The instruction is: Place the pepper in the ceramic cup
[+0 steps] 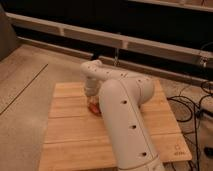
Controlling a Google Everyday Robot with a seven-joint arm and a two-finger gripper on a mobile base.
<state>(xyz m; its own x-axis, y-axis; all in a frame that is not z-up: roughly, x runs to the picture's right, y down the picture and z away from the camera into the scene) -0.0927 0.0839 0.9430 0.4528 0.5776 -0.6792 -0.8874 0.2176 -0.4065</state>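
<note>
we find the tool at the pepper, low over the worktop; its grip we cannot tell; ceramic cup unseen, placement outstanding.

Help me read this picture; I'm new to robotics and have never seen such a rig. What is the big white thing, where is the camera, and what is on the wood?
The big white tube is the robot's one arm. It rises from the bottom of the picture, bends, and reaches down to a wooden table. There is only one camera view, looking down over the arm from above.

The gripper, the grasping part at the arm's end, is low over the middle of the table, right at a small red-orange pepper. The arm hides whether the pepper is held. No cup shows in this view. Cables lie on the floor to the right.
</note>
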